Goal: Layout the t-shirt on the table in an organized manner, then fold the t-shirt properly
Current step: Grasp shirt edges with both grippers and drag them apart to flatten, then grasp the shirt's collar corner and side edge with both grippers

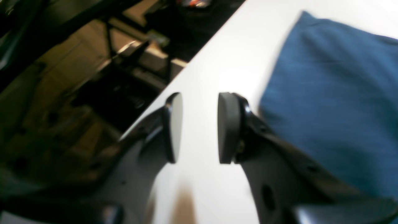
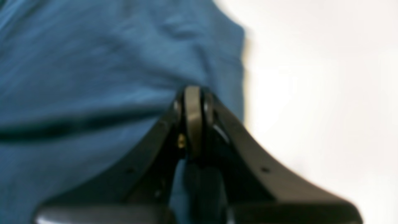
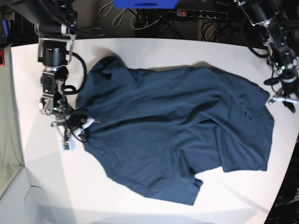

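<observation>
Dark blue t-shirt [image 3: 173, 135] spread out on the white table [image 3: 140, 51], filling most of the middle. Not flat: long wrinkles across the cloth, one edge bunched up near the top left in the base view, another corner folded over at the bottom. Cloth edge close to the curved table rim on the right of that view.

Right hand [image 2: 193, 93] at the left edge of the shirt in the base view [image 3: 70, 122]. Fingers pressed tight together, no gap between the pads. Blue cloth all around the fingertips in the right wrist view, with the shirt's edge and bare white table just to the side. Whether any cloth is pinched between the pads cannot be told; too blurry and the tips hide it.

Left hand [image 1: 199, 127] over bare white table, just beside the shirt's edge [image 1: 335, 102]. Fingers [image 1: 228, 127] apart, with white table showing in the gap. Nothing held between them. Not touching the shirt. Seen on the far right of the base view [image 3: 284, 95], near the table rim, beside the shirt's side.

Black arm of the right hand [image 3: 53, 56] coming down from the top left corner of the base view, with cables looped beside it. Dark floor and wooden things past the table edge in the left wrist view, all blurry.
</observation>
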Controlling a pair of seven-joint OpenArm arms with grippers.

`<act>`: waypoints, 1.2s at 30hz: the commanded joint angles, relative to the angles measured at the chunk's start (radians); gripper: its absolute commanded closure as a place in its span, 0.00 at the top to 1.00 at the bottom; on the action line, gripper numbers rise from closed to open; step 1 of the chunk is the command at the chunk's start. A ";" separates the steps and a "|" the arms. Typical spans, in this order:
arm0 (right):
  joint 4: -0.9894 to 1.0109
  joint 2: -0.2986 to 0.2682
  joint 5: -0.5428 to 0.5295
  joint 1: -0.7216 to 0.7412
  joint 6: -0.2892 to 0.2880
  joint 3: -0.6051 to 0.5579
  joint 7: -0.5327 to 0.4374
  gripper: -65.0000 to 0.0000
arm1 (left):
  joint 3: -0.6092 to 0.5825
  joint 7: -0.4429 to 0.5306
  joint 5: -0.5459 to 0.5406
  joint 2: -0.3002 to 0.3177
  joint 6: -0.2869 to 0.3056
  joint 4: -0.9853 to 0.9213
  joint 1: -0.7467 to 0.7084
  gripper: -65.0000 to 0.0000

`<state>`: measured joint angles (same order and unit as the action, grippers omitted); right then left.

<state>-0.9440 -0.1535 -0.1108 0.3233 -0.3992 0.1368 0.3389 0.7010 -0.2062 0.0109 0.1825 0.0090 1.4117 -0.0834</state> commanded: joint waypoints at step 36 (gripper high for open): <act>-0.996 0.257 0.004 -0.527 -0.045 0.231 0.188 0.21 | -0.077 -0.259 -0.207 -0.002 -0.004 -0.053 0.014 0.60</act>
<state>-1.9175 0.1078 -0.0933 -0.2115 -0.4377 0.3664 0.5549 0.6193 -0.4877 -0.1959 0.1616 0.0055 1.3434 -0.0769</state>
